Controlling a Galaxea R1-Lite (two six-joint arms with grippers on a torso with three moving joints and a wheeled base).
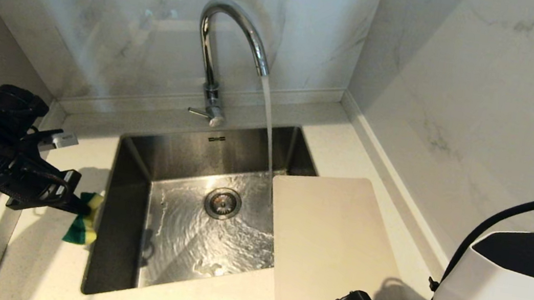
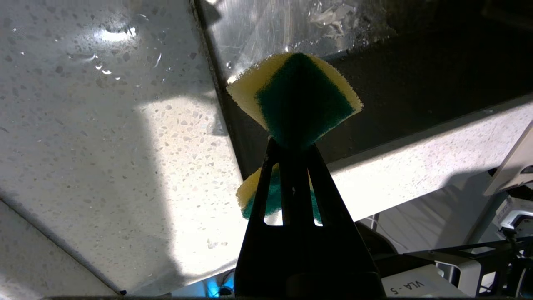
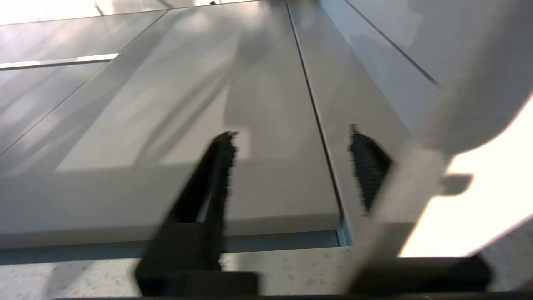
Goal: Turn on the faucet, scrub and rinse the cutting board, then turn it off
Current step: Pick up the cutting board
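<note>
Right pincer (image 3: 291, 166), fingers apart and holding nothing, is hovering at the near short end of the cutting board (image 1: 332, 241), whose long axis is running away toward the faucet (image 1: 223, 51); left pincer (image 2: 293, 146), farther off, is clamping a sponge (image 2: 295, 96).

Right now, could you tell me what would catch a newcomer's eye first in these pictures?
Water streams from the tall chrome faucet at the back of the steel sink. The left end effector, over the counter at the sink's left edge, is clamped on a green-and-yellow sponge. The cutting board lies along the sink's right side, with the right end effector at its near end.
</note>
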